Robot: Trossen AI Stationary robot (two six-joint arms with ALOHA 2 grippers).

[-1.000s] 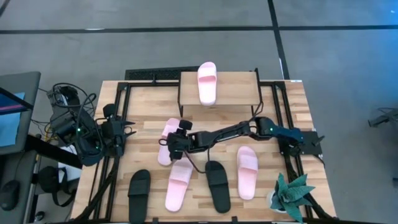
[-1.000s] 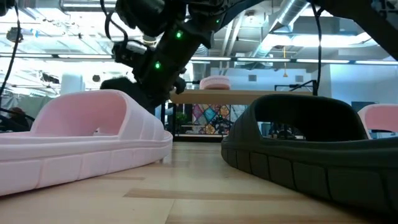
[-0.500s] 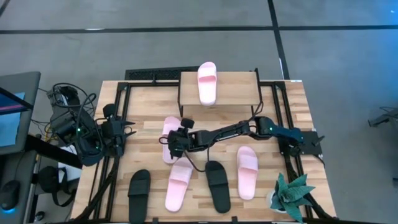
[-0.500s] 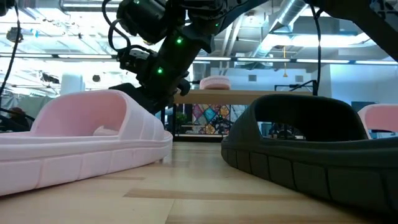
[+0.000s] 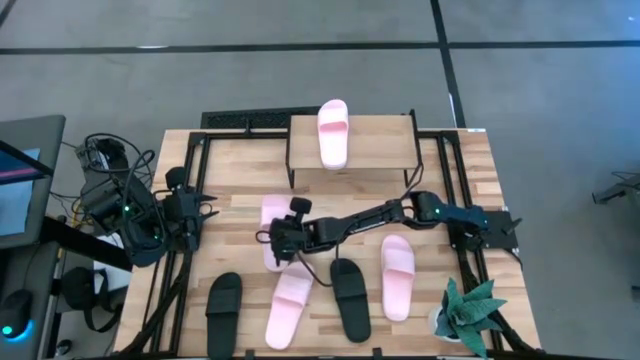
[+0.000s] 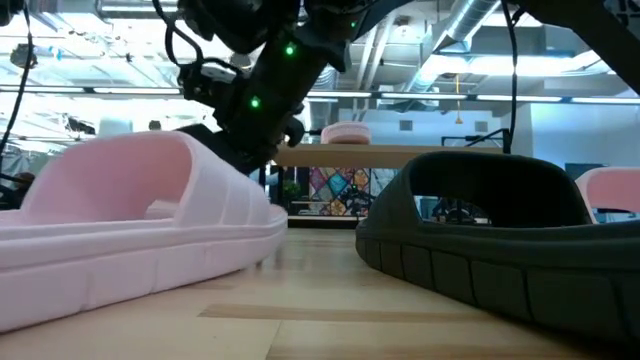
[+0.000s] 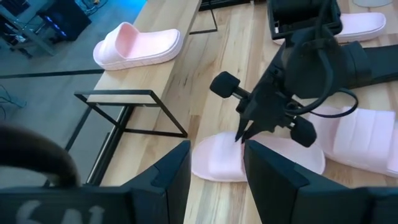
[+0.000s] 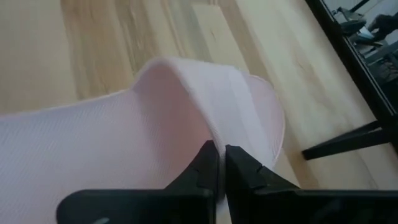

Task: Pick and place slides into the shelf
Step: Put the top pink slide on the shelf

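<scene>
A pale pink slide [image 5: 271, 218] lies at the table's middle, and my right gripper [image 5: 276, 240] is shut on its strap. The left wrist view shows that gripper [image 7: 241, 132] over the slide [image 7: 217, 158]. Another pink slide [image 5: 333, 132] lies sole down on the shelf [image 5: 380, 150] at the far edge. Toward the near edge lie two pink slides [image 5: 289, 308] [image 5: 397, 277] and two black ones [image 5: 222, 310] [image 5: 350, 298]. My left gripper [image 5: 200, 212] waits open at the table's left. My right gripper pinches the pink slide's strap at its raised edge [image 8: 210, 132] between its two fingers [image 8: 205, 163]. The fingers slant down from the table's right side. The slide's sole rests on the table.
A potted plant [image 5: 470, 315] stands at the near right corner. Black frame rails [image 5: 195, 170] run along the table's left and right sides. The nearest pink slide [image 6: 130, 240] and a black slide [image 6: 500, 240] fill the low view's foreground.
My right gripper has shut on the pink slide's strap and edged toward the table's near side. The slide's near end has swung a little toward the right. The pink slide just beyond it has been nudged toward the near edge.
</scene>
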